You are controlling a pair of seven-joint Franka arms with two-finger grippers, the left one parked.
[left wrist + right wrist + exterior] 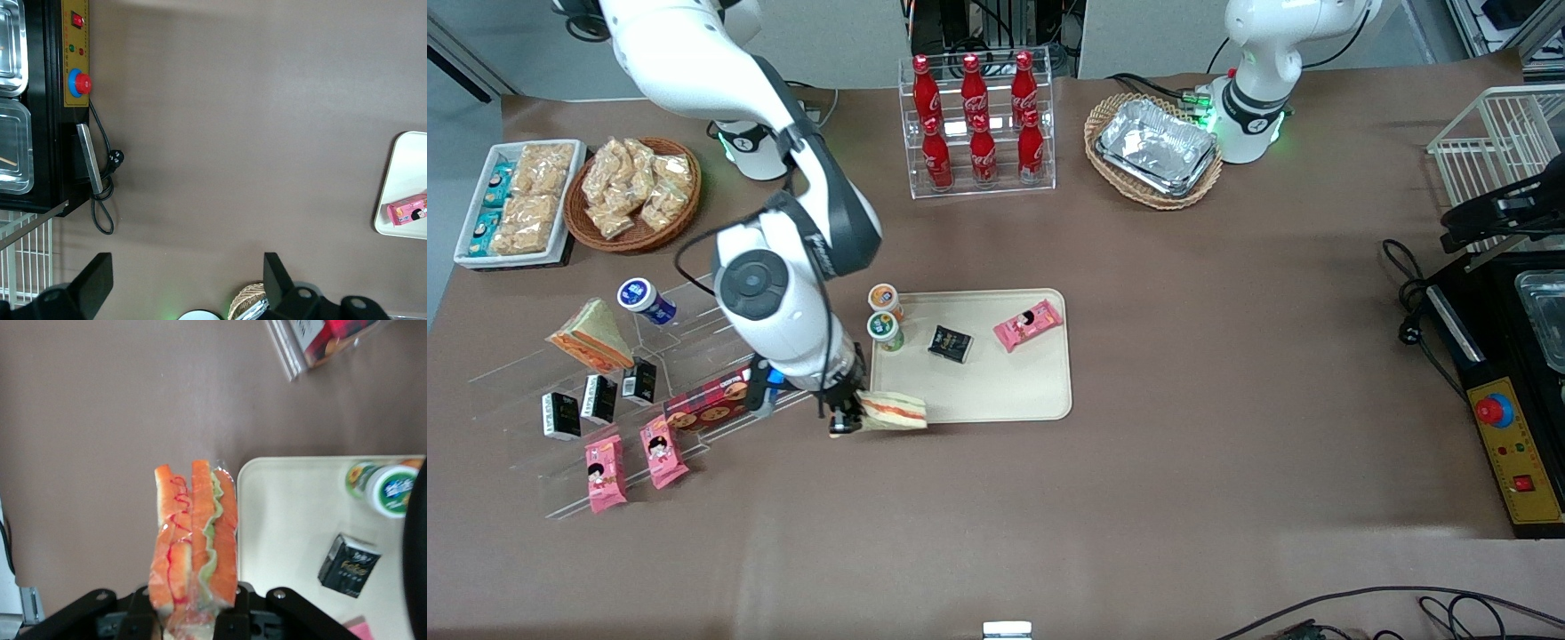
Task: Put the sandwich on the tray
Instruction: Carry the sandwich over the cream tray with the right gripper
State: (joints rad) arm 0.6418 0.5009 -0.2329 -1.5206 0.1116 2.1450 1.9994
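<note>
Gripping sandwich (193,540), hand (190,617) overhangs tray (293,540) corner.

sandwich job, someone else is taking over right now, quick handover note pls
Gripper: shut on the sandwich, held at the tray's corner nearest the front camera, toward the working arm's end.
Tray: already carries two cups, a black packet and a pink packet.
Done: sandwich picked up and brought to the tray's edge.
Left: move it fully over bare tray, set it down, open, withdraw.

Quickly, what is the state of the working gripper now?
Right gripper: shut on the sandwich, held at the tray corner nearest the front camera.
</note>
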